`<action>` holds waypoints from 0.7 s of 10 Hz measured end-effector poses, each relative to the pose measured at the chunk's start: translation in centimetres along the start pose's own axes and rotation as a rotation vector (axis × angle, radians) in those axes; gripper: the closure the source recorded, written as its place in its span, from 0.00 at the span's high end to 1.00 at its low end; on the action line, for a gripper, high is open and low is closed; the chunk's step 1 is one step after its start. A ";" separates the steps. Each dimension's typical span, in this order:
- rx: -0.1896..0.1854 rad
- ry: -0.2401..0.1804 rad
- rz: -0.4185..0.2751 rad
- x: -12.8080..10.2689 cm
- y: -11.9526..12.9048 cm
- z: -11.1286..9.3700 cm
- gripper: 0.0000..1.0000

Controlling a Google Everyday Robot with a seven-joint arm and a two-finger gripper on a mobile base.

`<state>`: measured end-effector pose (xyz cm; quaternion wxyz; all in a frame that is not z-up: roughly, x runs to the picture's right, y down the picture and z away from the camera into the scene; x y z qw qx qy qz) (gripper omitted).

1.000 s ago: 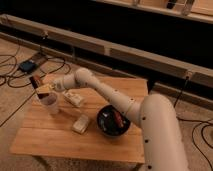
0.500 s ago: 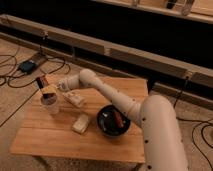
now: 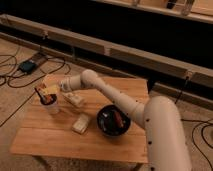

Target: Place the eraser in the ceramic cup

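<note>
eraser [image 3: 42,93], dark with a reddish face, sits tilted in the cup [image 3: 52,106], the gripper's jaws open just beside it. the pale cup stands near the left edge of the wooden table [image 3: 60,137]. the arm [image 3: 107,92] reaches left across the tabletop. a long white bar [image 3: 74,99] lies just beside the cup, a cream block [image 3: 80,123] nearer the front, and a black bowl [image 3: 113,121] to its right.
</note>
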<state>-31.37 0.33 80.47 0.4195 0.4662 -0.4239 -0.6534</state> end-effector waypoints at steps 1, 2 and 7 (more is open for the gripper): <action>0.002 0.001 0.004 -0.1 -0.2 -0.1 0.80; 0.001 0.004 0.006 0.0 -0.3 -0.3 0.80; -0.007 0.014 0.015 0.4 -0.1 -0.7 0.80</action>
